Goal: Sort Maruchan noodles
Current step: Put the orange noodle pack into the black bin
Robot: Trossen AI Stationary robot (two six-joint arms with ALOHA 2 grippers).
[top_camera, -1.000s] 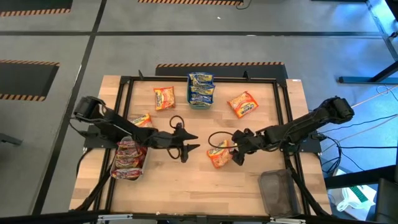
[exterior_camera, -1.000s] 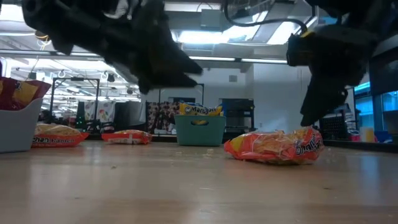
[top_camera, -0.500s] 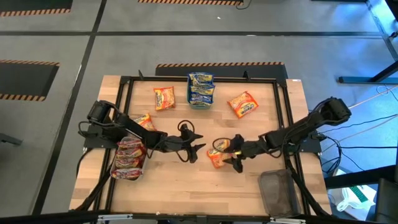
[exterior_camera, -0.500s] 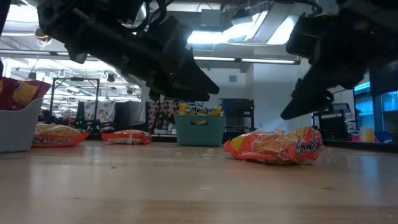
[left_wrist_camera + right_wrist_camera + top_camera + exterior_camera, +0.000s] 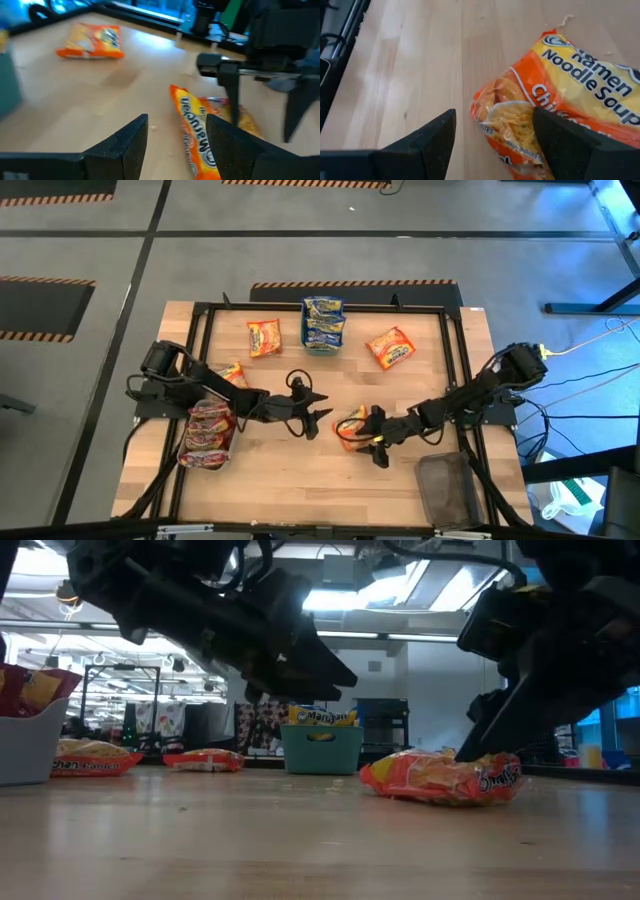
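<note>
The right claw (image 5: 368, 442) straddles an orange packet (image 5: 352, 425) with fingers wide (nothing gripped), far from the teal bin (image 5: 323, 340) of blue-and-yellow packets (image 5: 324, 320); the left claw (image 5: 318, 406) gapes empty, with the grey tray (image 5: 190, 442) of red-pink packets (image 5: 208, 432) behind it.

**Counts on the surface**

Four orange noodle packets lie loose: one (image 5: 263, 337), another (image 5: 390, 347), a third (image 5: 228, 373), a fourth (image 5: 352, 426). One teal tray (image 5: 323, 340) holds blue-and-yellow packets (image 5: 323, 310). One grey tray (image 5: 25, 745) holds red-pink packets (image 5: 207, 432). One dark tray (image 5: 447, 488).

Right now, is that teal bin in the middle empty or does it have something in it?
Not empty. The teal bin holds blue-and-yellow packets, seen from above and poking over its rim in the low view.
</note>
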